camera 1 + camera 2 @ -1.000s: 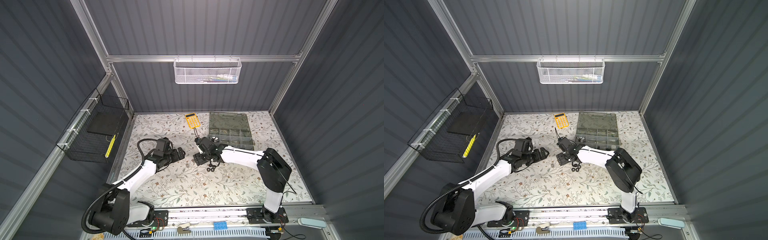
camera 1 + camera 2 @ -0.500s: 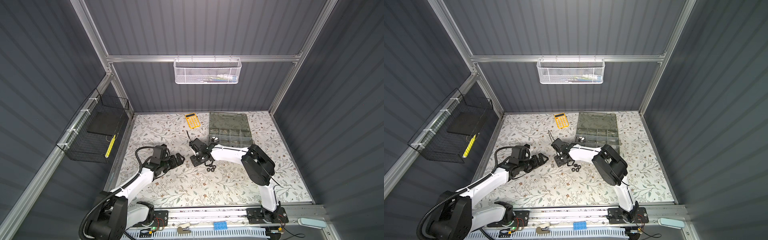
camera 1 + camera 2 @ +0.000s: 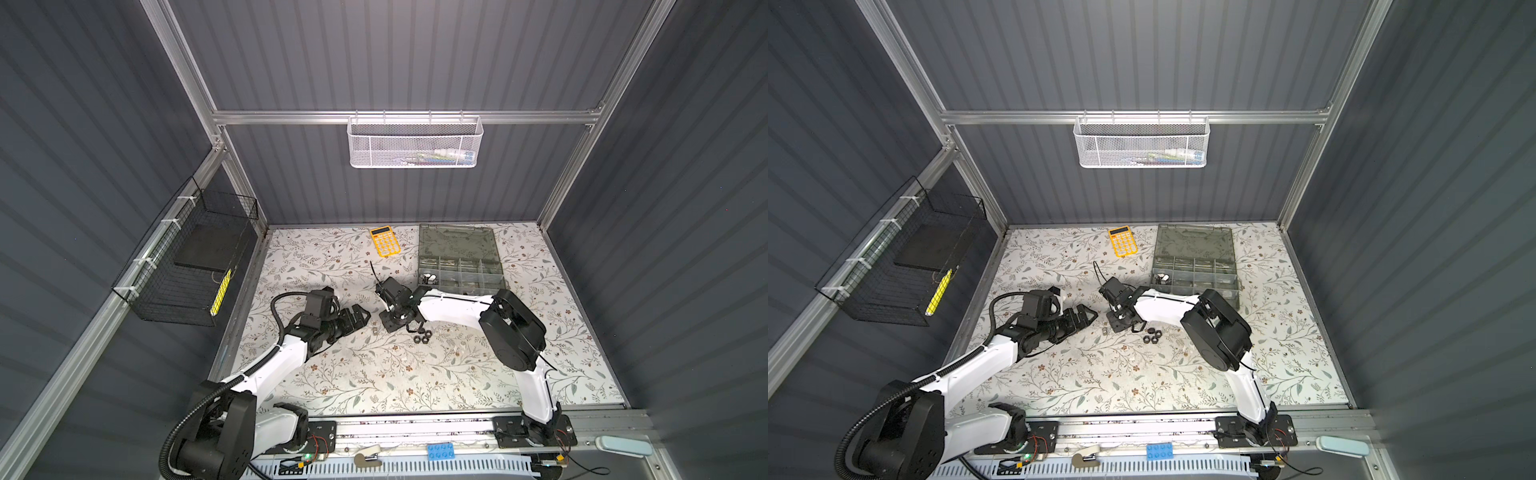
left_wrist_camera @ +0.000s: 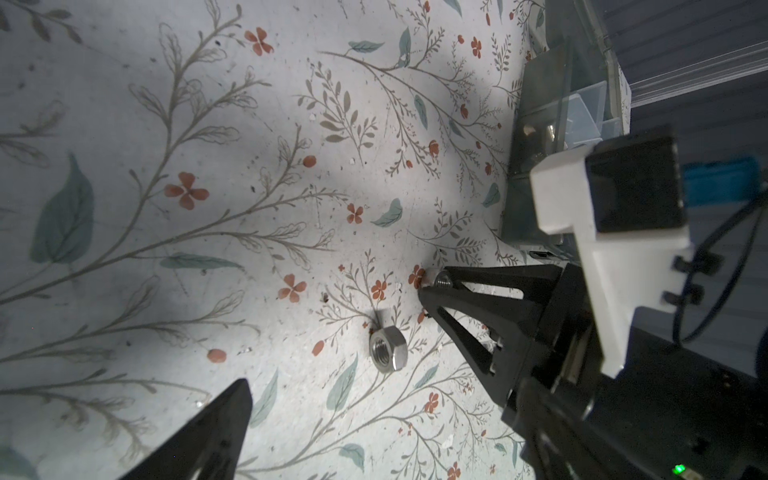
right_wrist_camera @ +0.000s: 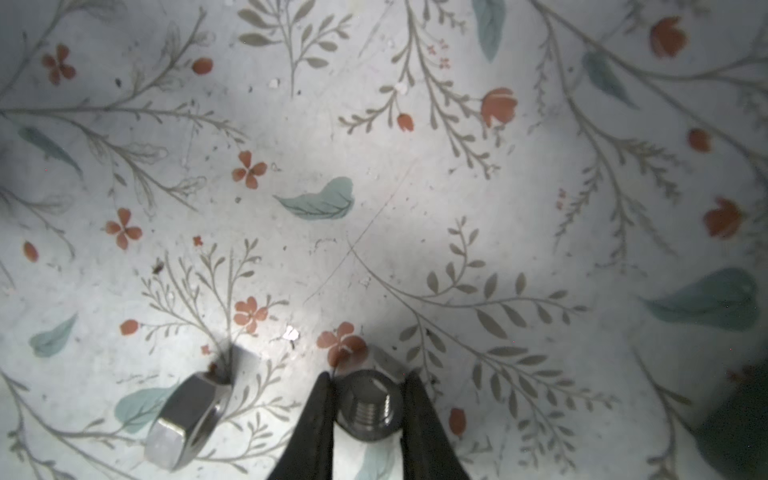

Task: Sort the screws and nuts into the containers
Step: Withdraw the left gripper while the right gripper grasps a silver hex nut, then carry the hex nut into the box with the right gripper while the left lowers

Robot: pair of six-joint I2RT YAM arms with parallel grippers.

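My right gripper (image 5: 368, 380) is shut on a silver nut (image 5: 368, 405), low over the floral mat in front of the organizer box (image 3: 457, 249). A second silver nut (image 5: 187, 419) lies loose just beside it, also seen in the left wrist view (image 4: 387, 347) and in both top views (image 3: 375, 331). Four black nuts (image 3: 419, 334) sit together a little to the right. My left gripper (image 3: 359, 318) is open with nothing in it and points at the loose silver nut. The containers (image 3: 461, 272) stand open. Screws are out of view.
An orange calculator (image 3: 385, 247) lies at the back beside the organizer's raised lid. A white mesh basket (image 3: 415, 143) hangs on the rear wall. A black wire basket (image 3: 187, 266) hangs on the left wall. The right arm's elbow (image 3: 513, 332) rises over the mat.
The right gripper's jaws have closed on the silver nut. The left gripper has barely moved and stays open.
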